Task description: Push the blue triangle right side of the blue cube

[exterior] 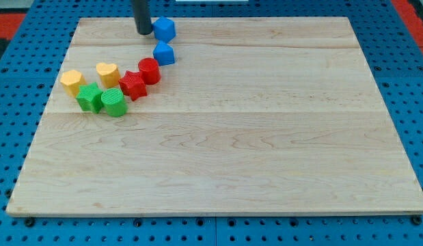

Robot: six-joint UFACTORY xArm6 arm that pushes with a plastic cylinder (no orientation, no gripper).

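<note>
The blue cube point(165, 29) sits near the top edge of the wooden board point(266, 137), left of centre. The blue triangle point(164, 52) lies just below it, no visible gap between them. My tip point(142, 31) is at the cube's left side, close to or touching it, above and to the left of the triangle. The rod runs up out of the view's top.
A red cylinder point(149, 70) and a red star point(133, 85) lie just below-left of the triangle. Farther left are a yellow heart point(107, 73), a yellow block point(72, 81), a green star point(90, 97) and a green cylinder point(113, 102).
</note>
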